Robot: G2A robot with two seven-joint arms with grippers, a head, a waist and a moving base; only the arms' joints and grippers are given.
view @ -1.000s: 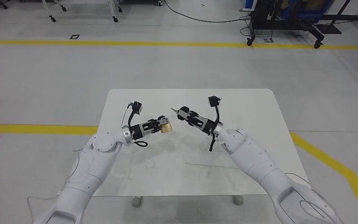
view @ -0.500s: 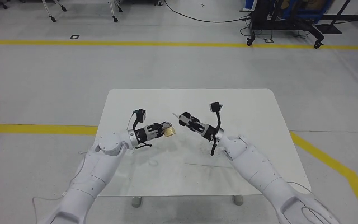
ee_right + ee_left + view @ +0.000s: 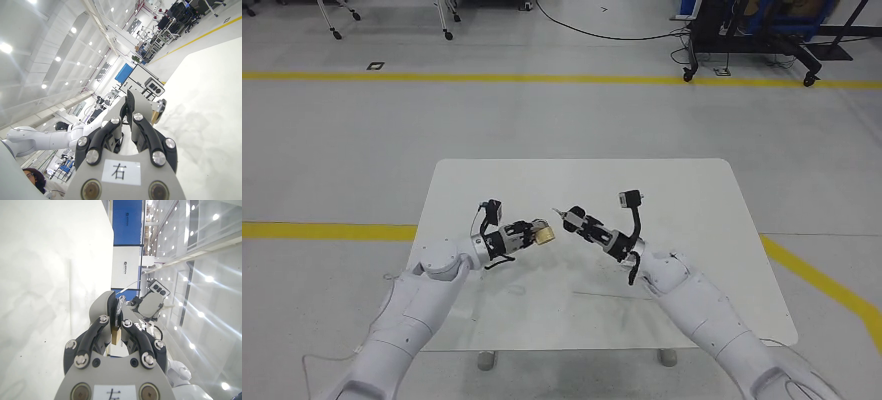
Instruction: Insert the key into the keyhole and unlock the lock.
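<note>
My left gripper (image 3: 538, 235) is shut on a brass padlock (image 3: 545, 235), held above the middle of the white table (image 3: 682, 190). In the left wrist view the left gripper (image 3: 118, 300) clamps the silver shackle, and the brass body (image 3: 115, 337) hangs between the finger links. My right gripper (image 3: 568, 216) is shut on a small key (image 3: 557, 211), whose tip points toward the padlock with a small gap between them. In the right wrist view the right gripper (image 3: 130, 94) has its pads pressed together, hiding most of the key. The padlock (image 3: 155, 116) sits just beyond them.
Both arms hover over the table's centre, wrists facing each other. The table's edges lie well away from the grippers. Yellow floor lines and carts stand far off in the room.
Both grippers have dropped slightly toward the table. The key tip has moved closer to the padlock, narrowing the gap. Both grips are unchanged.
</note>
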